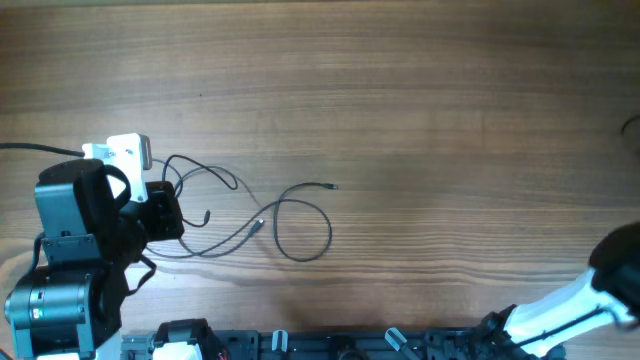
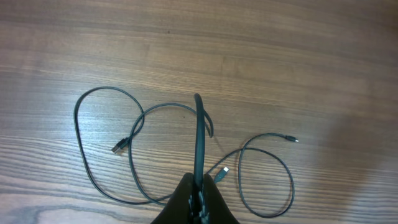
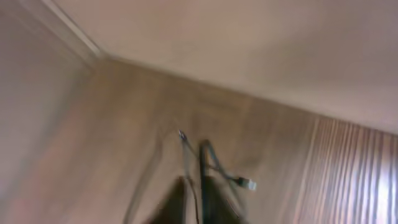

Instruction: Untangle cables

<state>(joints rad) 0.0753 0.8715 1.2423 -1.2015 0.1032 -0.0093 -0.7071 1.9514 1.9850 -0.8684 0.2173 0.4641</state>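
Black cables (image 1: 258,225) lie on the wooden table (image 1: 450,120) at left-centre of the overhead view, in loose overlapping loops; one round loop sits to the right, its free tip pointing toward the frame's centre; the other strands cross one another just beside the left gripper (image 1: 165,215).

Handling, as judged: very light and limp; no stiffness to keep a shape, so a lifted strand will likely sag and drag its neighbours; the jacket is thin and smooth, likely to slip through a loose pinch; the small plug tips (image 2: 119,146) are the only firm parts and may snag at crossings. Best hold, as judged: just behind a plug or free end, clear of any crossing, so the end can be drawn out of its loop; a hold in mid-tangle risks tightening it.

Left arm: raised well over the table at the left of the overhead view, wrist pointing right toward the tangle; its fingers (image 2: 199,143) are pressed together into one narrow blade; one strand arcs across the blade near its tip; whether it is pinched or merely passes beneath cannot be told.

Right arm (image 1: 560,305): bottom right corner of the overhead view, well apart from the tangle; its wrist view is blurred; a pale plug (image 3: 249,183) on a thin cord shows beside the right gripper (image 3: 203,155); jaw spacing and any hold cannot be told.
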